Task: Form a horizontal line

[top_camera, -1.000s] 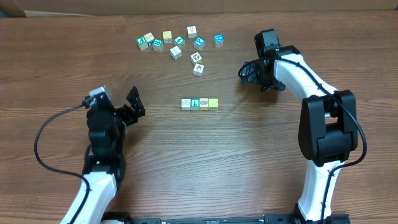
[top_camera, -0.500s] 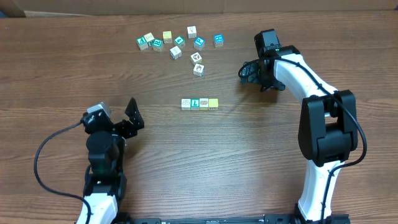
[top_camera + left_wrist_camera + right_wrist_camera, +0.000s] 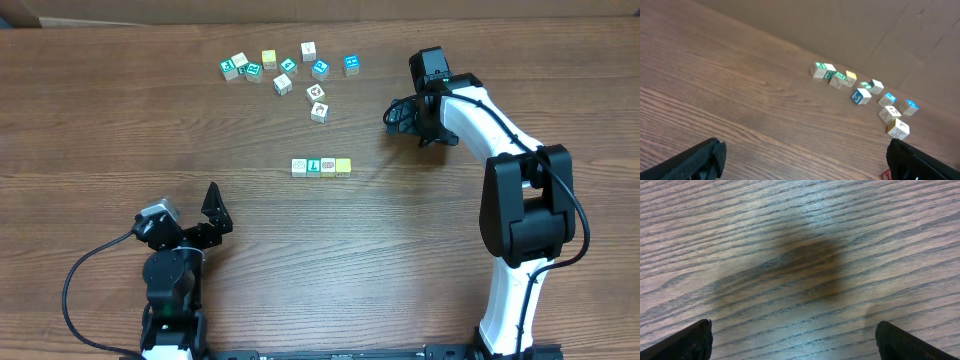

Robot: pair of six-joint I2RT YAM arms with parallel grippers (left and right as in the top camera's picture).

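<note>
Holding left pincer [image 3: 215, 208] at eight o'clock, right pincer [image 3: 404, 120] at two, both spread empty, I leave the horizontal line [image 3: 321, 167] untouched

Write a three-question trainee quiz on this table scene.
1. How many cubes form the row?
2. True or false: the left fingers are shut on a cube.
3. The row's yellow cube sits at: A) its left end, B) its right end, C) its middle.
Key: 1. four; 2. false, they stand open and empty; 3. B.
</note>
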